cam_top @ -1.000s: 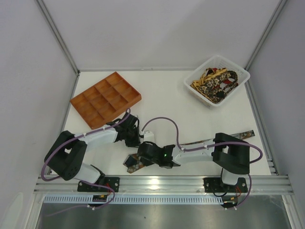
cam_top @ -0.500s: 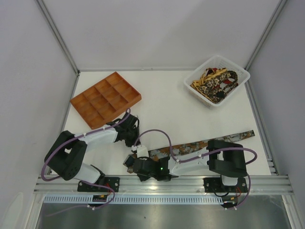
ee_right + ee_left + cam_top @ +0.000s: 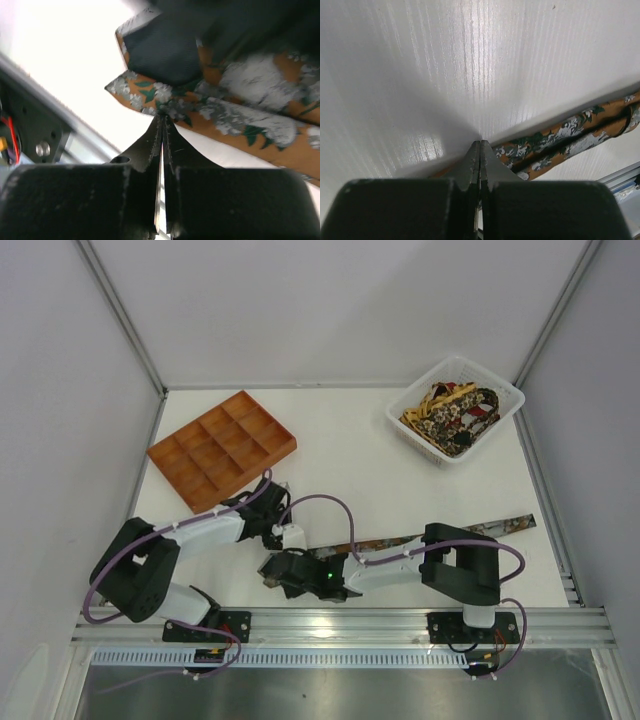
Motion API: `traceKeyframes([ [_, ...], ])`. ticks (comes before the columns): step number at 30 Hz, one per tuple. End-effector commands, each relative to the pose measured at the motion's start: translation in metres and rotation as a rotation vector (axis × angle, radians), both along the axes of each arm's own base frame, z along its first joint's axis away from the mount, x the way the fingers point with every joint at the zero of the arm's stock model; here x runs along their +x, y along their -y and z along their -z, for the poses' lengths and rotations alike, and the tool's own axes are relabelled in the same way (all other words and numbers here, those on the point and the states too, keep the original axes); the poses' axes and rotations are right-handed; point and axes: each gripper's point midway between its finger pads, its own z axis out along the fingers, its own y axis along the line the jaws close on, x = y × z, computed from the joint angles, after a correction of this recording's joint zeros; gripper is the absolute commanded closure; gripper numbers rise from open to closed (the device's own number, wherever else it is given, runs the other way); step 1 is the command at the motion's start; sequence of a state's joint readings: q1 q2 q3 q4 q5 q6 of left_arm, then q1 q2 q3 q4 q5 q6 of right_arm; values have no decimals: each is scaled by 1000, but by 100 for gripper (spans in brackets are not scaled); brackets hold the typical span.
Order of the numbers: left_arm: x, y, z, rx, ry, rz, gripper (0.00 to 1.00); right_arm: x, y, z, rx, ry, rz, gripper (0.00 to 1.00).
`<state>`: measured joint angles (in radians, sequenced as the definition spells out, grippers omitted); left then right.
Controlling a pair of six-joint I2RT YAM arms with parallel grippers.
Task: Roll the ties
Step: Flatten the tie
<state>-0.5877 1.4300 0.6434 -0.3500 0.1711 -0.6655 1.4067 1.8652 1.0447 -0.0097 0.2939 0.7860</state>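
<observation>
One tie [image 3: 505, 527] outstretched — one tray [image 3: 200, 455], one basket [image 3: 418, 443]

No writing can be read in any view.
The tie [image 3: 240, 100] carries only a leaf-and-flower print, white and green on orange, with no letters in it. The orange tray [image 3: 268, 417] and the white basket [image 3: 490, 376] show no label, number or mark sharp enough to make out.
</observation>
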Motion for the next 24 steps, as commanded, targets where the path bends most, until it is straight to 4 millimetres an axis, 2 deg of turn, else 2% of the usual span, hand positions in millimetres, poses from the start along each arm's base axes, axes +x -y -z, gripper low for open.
traceKeyframes([
  [1,-40,-37,31,150,-136,-5,100,27,-11,-29,52,83,35,100],
  [3,-40,-37,30,150,-136,-5,100,30,-9,-34,60,89,44,100],
  [9,-41,-38,30,151,-133,-1,100,37,23,-35,10,93,100,100],
  [12,-41,-39,31,156,-136,0,100,41,33,-40,12,81,121,100],
  [13,-42,-38,30,154,-136,2,100,40,38,-35,3,80,122,100],
  [24,-41,-36,25,137,-133,-3,100,37,43,-20,8,45,138,100],
])
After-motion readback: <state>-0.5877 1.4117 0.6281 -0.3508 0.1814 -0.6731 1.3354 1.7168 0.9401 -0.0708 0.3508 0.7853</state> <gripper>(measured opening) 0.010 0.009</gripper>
